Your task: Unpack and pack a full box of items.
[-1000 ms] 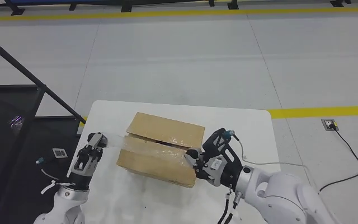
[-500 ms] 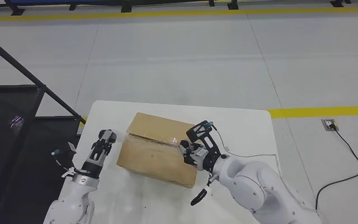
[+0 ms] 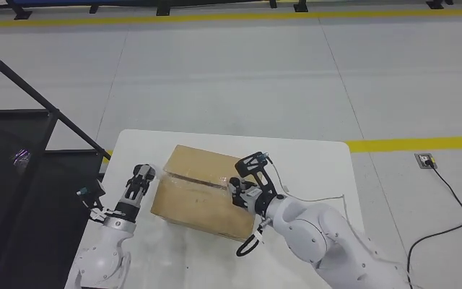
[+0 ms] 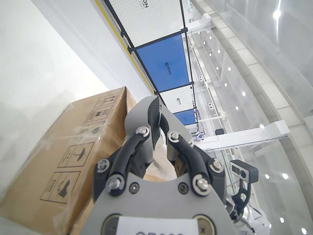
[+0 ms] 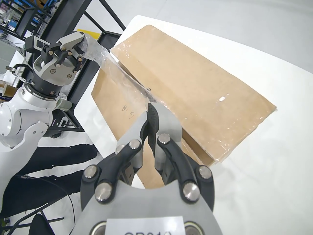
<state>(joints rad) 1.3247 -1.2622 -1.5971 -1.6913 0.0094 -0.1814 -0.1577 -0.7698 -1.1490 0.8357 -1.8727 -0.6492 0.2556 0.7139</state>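
Left pincer (image 5: 80, 43) and right pincer (image 5: 150, 110) both clamped the clear tape (image 5: 115, 72) (taut over the box (image 5: 195, 91), mid-frame), which might have snapped or restuck if tugged unevenly.

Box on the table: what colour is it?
Plain brown cardboard box with clear tape; best in the right wrist view.

The box (image 3: 206, 189) is plain brown cardboard with black boxed symbols printed on one side; the tape (image 5: 115, 70) is clear and shiny. The table (image 3: 317, 166) is white, and the left gripper (image 5: 79, 43) and right gripper (image 5: 151, 112) are grey with black pads.
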